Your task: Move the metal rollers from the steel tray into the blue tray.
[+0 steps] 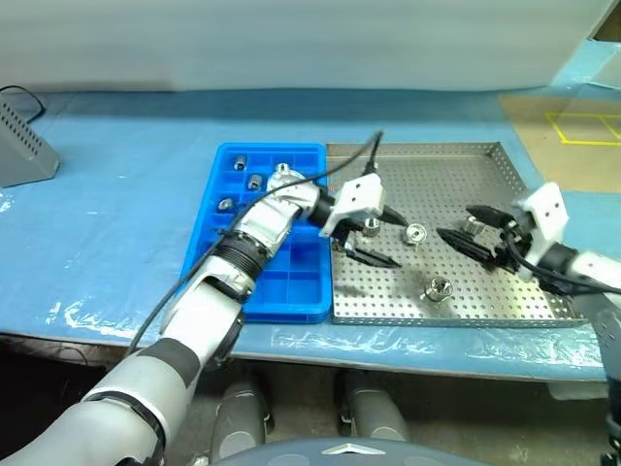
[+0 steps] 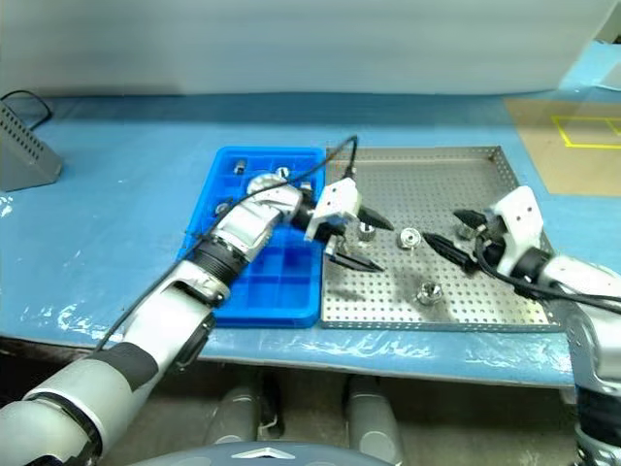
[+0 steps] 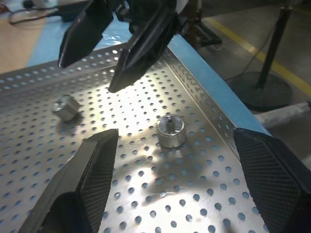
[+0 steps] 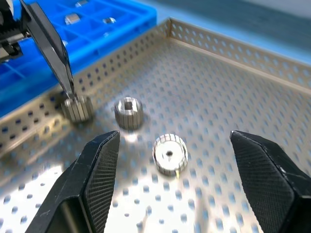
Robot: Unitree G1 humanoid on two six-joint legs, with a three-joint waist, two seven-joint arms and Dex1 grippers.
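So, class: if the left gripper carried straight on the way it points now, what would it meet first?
Probably the roller lying on the steel tray, framed between the left gripper's open fingers. Beyond it hangs the right gripper, though depth is hard to judge.

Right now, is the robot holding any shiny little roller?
No. Both the left gripper and right gripper hover with open, empty jaws over the perforated steel tray.

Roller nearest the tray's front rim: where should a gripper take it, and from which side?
That roller stands on end on the steel tray, bore up, apart from the other rollers. Probably best: come from above and pinch across its ribbed round wall, one finger each side. The open right gripper looks closer than the open left gripper.
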